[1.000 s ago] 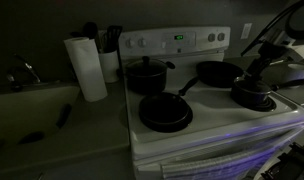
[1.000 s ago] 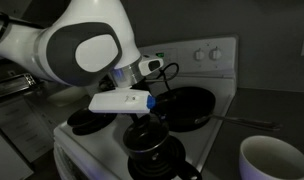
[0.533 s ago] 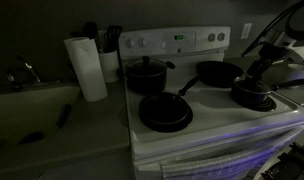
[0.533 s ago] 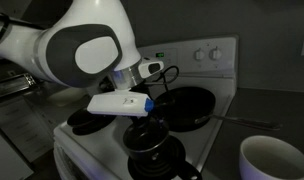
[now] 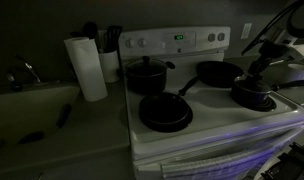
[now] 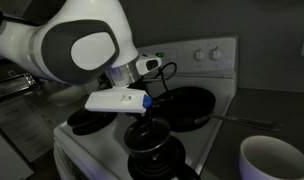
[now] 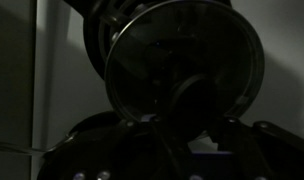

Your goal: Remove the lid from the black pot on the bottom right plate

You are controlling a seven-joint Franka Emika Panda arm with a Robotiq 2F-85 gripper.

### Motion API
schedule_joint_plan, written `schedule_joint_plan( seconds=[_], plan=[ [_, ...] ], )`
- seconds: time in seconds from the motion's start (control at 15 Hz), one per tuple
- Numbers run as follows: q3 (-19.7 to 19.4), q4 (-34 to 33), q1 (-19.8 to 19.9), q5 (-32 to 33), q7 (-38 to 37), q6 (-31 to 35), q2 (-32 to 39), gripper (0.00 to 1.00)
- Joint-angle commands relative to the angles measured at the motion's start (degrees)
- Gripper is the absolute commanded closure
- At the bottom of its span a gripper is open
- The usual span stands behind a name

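Glass lid (image 7: 182, 55) sits level over the black pot (image 5: 254, 97), knob (image 7: 192, 100) up. Claw (image 6: 145, 124) at the knob; grip too dark to tell.

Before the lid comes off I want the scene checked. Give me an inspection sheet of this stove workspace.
Surface: white stove top, dimly lit, crowded with cookware.
Job's things: small low black pot at the front corner under the arm; round glassy lid with a dark centre knob, seated or lifted cannot be told; plate partly hidden under the pot.
Clutter: taller black lidded pot, front flat black frying pan, rear flat black frying pan, white paper towel roll, white cup.
Grippers: gripper directly over the pot; jaws too dark to judge.
Cables: dark loop by the wrist.
Surroundings: sink faucet beside the stove.
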State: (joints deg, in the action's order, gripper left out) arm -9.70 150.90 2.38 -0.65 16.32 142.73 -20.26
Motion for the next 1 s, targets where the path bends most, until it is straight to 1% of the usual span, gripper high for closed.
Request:
schedule_joint_plan(
  seconds=[0.0, 0.33, 0.93],
  plan=[
    [0.3, 0.0, 0.0, -0.6, -0.1, -1.6, -0.4, 0.85],
    [0.8, -1.3, 0.0, 0.2, -0.1, -2.8, 0.1, 0.85],
    [1.5, -6.6, 0.2, 2.8, 0.6, -7.5, 1.7, 0.85]
  ],
)
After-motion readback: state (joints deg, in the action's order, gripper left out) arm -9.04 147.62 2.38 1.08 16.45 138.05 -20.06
